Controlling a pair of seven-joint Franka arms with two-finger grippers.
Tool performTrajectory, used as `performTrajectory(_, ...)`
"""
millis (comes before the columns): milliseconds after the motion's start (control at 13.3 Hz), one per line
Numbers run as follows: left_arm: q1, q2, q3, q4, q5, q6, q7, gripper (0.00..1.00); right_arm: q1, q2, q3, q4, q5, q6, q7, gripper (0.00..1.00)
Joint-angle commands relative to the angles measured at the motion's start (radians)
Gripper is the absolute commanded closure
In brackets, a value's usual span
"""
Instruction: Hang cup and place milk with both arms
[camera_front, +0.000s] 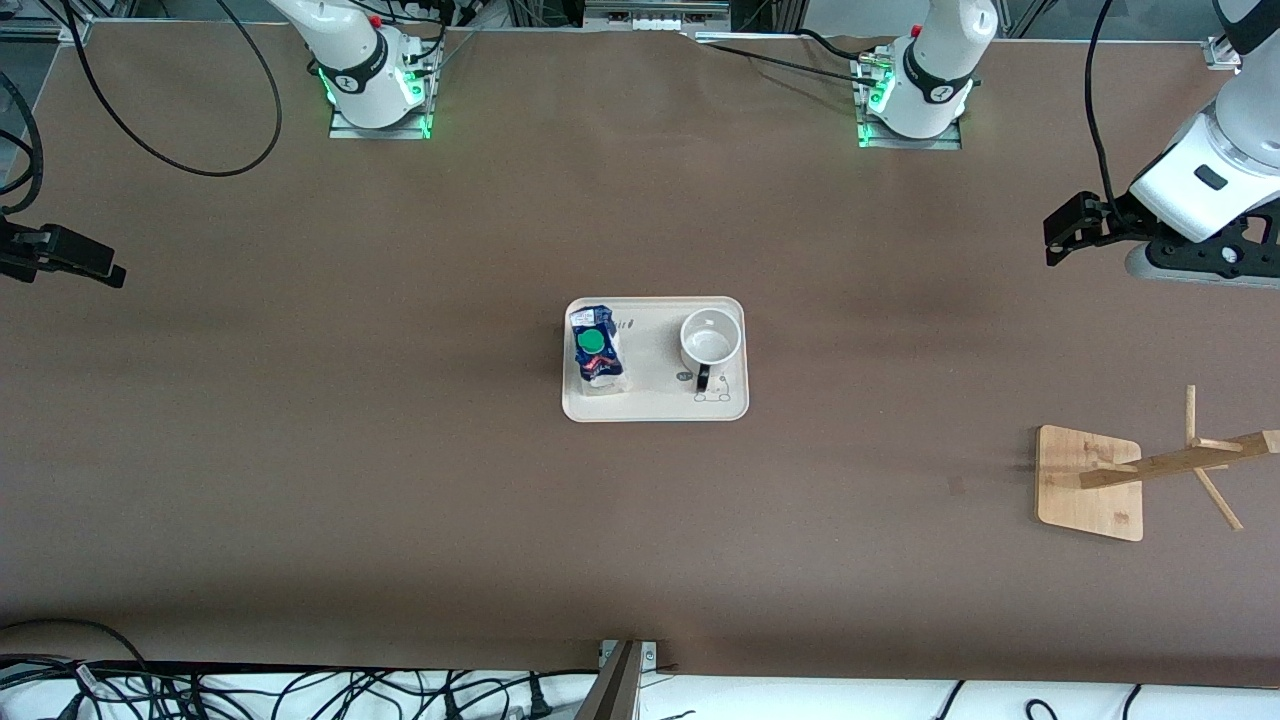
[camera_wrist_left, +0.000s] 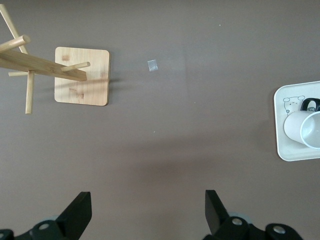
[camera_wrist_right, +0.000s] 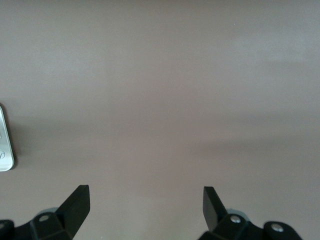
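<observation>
Partly cropped objects at frame edges
In the left wrist view, the tray (camera_wrist_left: 285, 125) and cup (camera_wrist_left: 302, 129) are cut off; the tray's drawing (camera_front: 712, 392) is still clear to see.

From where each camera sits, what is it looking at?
Front view: high across the table, facing both arms' bases; cream tray with blue milk carton and white mug.
Left wrist view: looks down past the open left gripper at the wooden rack.
Right wrist view: open right gripper over bare brown table.
Front and left wrist share mug, tray, rack.

White cup (camera_front: 711, 338) with black handle, dark-blue milk (camera_front: 596, 349) — green cap — on cream tray (camera_front: 655, 406), brown table (camera_front: 400, 450).
</observation>
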Motion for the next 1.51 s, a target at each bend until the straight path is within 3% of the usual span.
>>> performTrajectory(0, -0.002, 0.019, 0.0, 0.039, -0.008, -0.025, -0.003, 0.0, 0.001, -0.008, 0.001, -0.007, 0.003, -0.008, -0.011, 0.0)
performTrajectory(1130, -0.005, 0.017, 0.0, 0.04, -0.006, -0.027, -0.005, 0.0, 0.031, 0.03, 0.001, -0.016, 0.004, -0.071, -0.06, 0.0)
performTrajectory(1432, -0.008, 0.017, 0.0, 0.04, -0.006, -0.027, -0.005, 0.0, 0.12, 0.059, 0.001, -0.016, 0.009, -0.092, -0.07, 0.0)
